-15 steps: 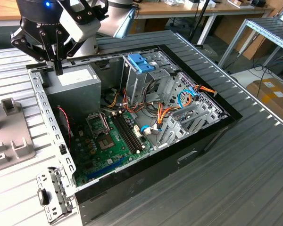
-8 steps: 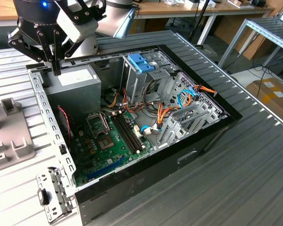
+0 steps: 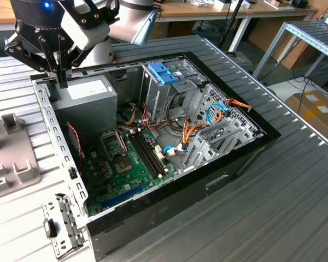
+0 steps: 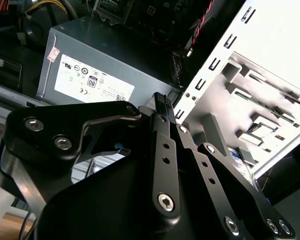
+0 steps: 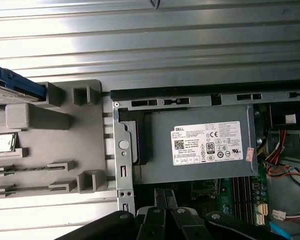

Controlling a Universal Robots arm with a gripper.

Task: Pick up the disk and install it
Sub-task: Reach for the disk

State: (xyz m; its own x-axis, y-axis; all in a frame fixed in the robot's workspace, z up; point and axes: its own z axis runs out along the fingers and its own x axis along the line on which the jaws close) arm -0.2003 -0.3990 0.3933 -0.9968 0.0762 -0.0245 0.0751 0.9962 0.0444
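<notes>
From where I stand, the gripper [image 3: 62,82] hangs in the upper left of the exterior view, over the back corner of the open computer case [image 3: 153,218]. Its black fingers point straight down, and the jaws are drawn narrow, tips pressed close together with nothing between them. In both wrist views the fingers sit side by side in the same way.

Right under the fingertips is the grey power supply [image 3: 85,98] with its white sticker, tucked into that corner of the case. The green motherboard [image 3: 126,169] fills the case floor in the middle of the frame. A light-blue latch piece [image 3: 163,72] tops the drive cage at upper centre.

Against the exterior view's left edge, a grey fixture tray [image 3: 11,164] lies on the ribbed metal bench [image 3: 273,191], just beside the case.

In the first wrist view the disk [image 5: 12,85] rests on that tray at the end farthest from the case. Its blue side rail and a strip of silver body show, and the frame edge cuts off the rest. It lies well apart from the gripper, untouched.
</notes>
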